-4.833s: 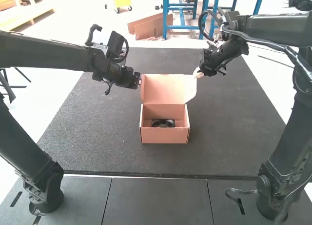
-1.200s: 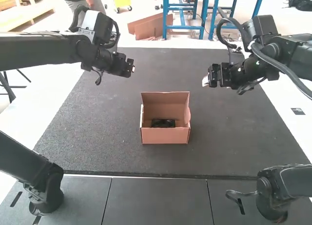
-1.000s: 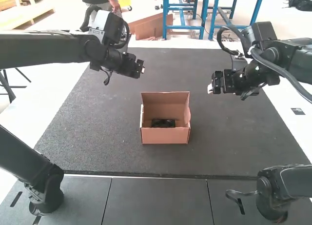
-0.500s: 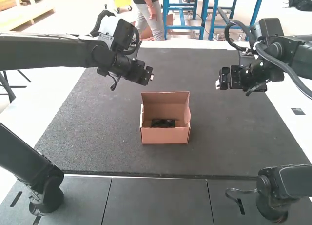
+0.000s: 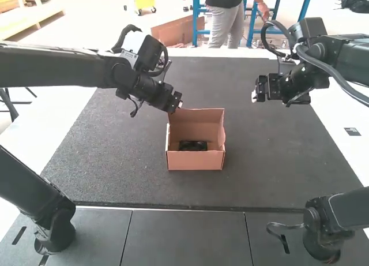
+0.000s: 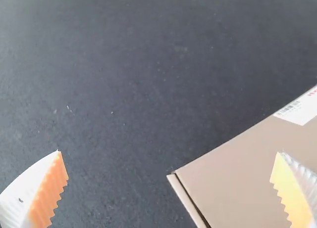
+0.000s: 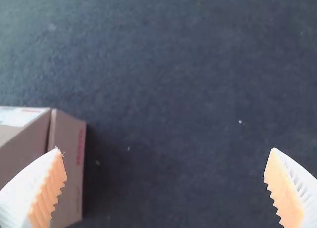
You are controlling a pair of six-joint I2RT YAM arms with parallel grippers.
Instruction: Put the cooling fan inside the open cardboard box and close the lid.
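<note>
An open cardboard box (image 5: 195, 139) stands mid-mat with its lid (image 5: 196, 117) upright at the back. The black cooling fan (image 5: 192, 145) lies inside on the box floor. My left gripper (image 5: 176, 103) hovers just above the lid's rear left corner, open; in the left wrist view its orange-padded fingers (image 6: 47, 188) are spread wide with the brown lid (image 6: 242, 183) beneath. My right gripper (image 5: 257, 92) hangs open to the right of the box, well apart from it; the right wrist view has the box's corner (image 7: 59, 163) past one fingertip (image 7: 44, 188).
A dark textured mat (image 5: 115, 156) covers the table, with bare room all round the box. A person stands beyond the far edge, touching nothing on the table.
The lid, earlier spread back with both grippers at its corners, now stands upright. Over the last second my left gripper came down and right to the lid's back corner; the right one shifted little.
</note>
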